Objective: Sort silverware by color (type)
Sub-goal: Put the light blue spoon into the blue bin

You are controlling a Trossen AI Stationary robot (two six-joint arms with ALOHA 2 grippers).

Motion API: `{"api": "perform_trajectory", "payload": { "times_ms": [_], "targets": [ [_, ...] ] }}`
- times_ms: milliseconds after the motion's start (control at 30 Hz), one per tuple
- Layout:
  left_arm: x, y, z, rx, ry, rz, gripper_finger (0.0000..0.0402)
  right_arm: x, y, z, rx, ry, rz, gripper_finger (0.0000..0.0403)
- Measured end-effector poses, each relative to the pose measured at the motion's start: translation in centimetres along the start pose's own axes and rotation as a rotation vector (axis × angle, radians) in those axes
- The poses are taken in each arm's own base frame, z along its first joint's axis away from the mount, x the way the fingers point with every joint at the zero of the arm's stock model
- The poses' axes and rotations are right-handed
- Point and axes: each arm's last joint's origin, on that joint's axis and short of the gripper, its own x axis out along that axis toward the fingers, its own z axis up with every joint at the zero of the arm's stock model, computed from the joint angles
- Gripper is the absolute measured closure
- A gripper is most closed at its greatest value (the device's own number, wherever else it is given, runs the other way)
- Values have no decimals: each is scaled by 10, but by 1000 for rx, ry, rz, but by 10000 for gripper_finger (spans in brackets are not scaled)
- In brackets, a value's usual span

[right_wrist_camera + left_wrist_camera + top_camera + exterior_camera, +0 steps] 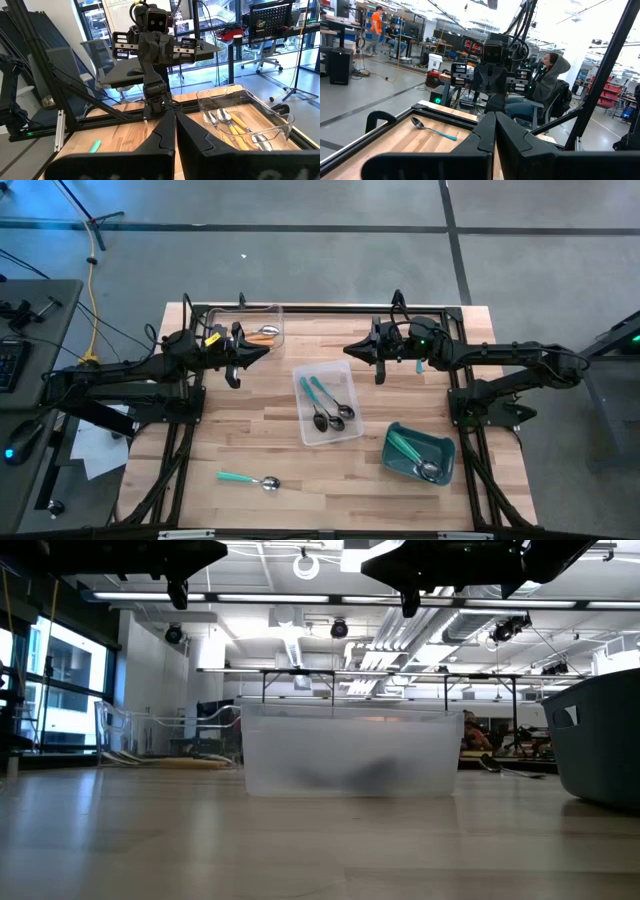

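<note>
My left gripper (262, 352) and my right gripper (350, 350) hang shut and empty above the far half of the table, pointing level at each other. Three teal-handled spoons (325, 402) lie in a clear tray (345, 435) at mid-table. Orange-handled spoons (235, 131) lie in another clear tray (272, 312) at the far left, under my left gripper. Green-handled spoons (410, 450) lie in a teal bin (445, 470) near the right. One teal-handled spoon (247, 479) lies loose by the near edge. Another spoon (432, 129) lies on the table under my right arm.
A black frame rail (330, 308) runs along the table's far edge and down both sides. Bare wood (240, 420) lies between the middle tray and the left side. People (547, 80) sit and stand in the room beyond the table.
</note>
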Motion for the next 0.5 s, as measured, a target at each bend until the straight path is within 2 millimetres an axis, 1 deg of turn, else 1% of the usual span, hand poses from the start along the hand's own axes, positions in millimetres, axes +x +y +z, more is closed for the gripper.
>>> {"api": "perform_trajectory", "payload": {
  "times_ms": [500],
  "targets": [
    [0,0,0,0,-1,0,396,0,0,0,0,1,8,403]
  ]
}}
